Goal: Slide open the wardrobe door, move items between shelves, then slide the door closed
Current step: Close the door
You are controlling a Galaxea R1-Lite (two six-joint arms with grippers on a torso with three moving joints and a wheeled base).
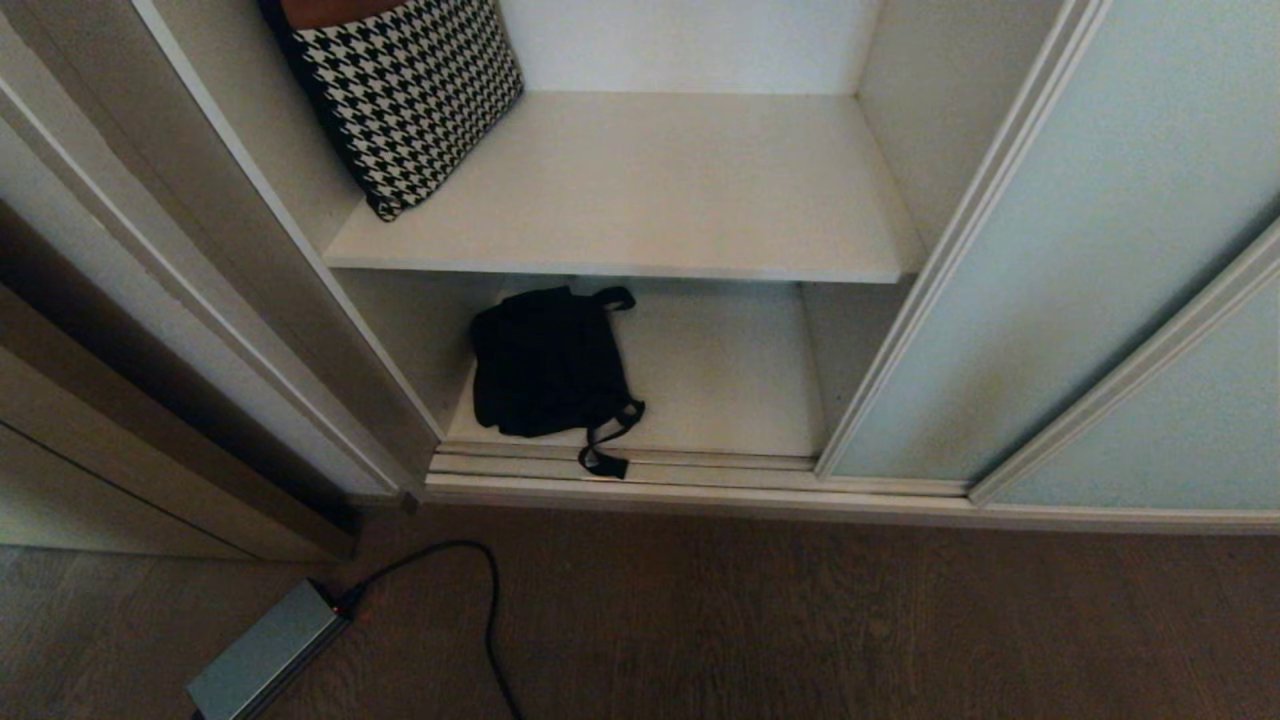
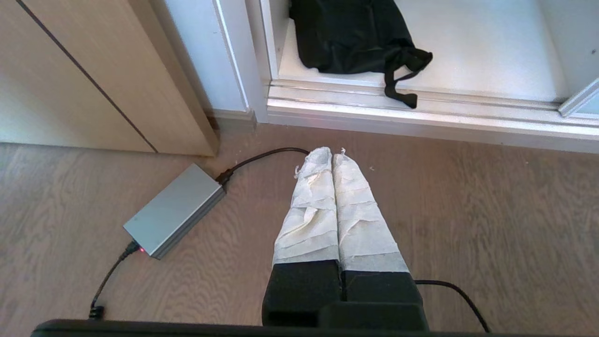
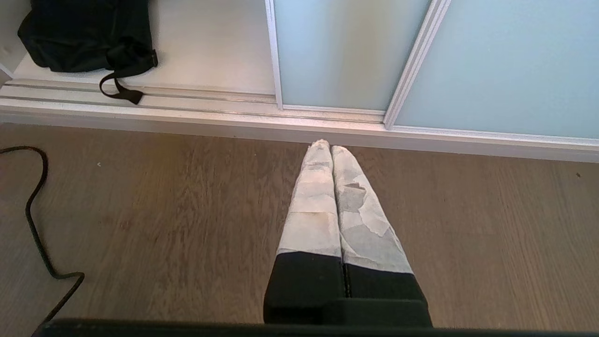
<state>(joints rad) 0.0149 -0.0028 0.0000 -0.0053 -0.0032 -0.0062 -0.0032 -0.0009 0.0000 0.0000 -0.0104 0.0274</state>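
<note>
**Wardrobe open, both arms parked over the floor**

The sliding wardrobe door point(image 1: 1080, 250) stands pushed aside, to the right of the black bag point(image 1: 545, 362). The bag lies on the bottom shelf point(image 1: 740, 380), one strap trailing onto the floor track point(image 1: 700, 462). Above the bag, a houndstooth cushion point(image 1: 410, 95) leans on the upper shelf point(image 1: 640, 190). The left gripper point(image 2: 331, 152) and right gripper point(image 3: 329, 145) hang over the wooden floor point(image 1: 800, 620) in front of the track, fingers pressed together, holding nothing.

head view dim | wrist views brighter | soft shadows | no blur

Black bag point(image 1: 548, 362) on lower shelf point(image 1: 740, 385), cushion point(image 1: 405, 90) above
</note>
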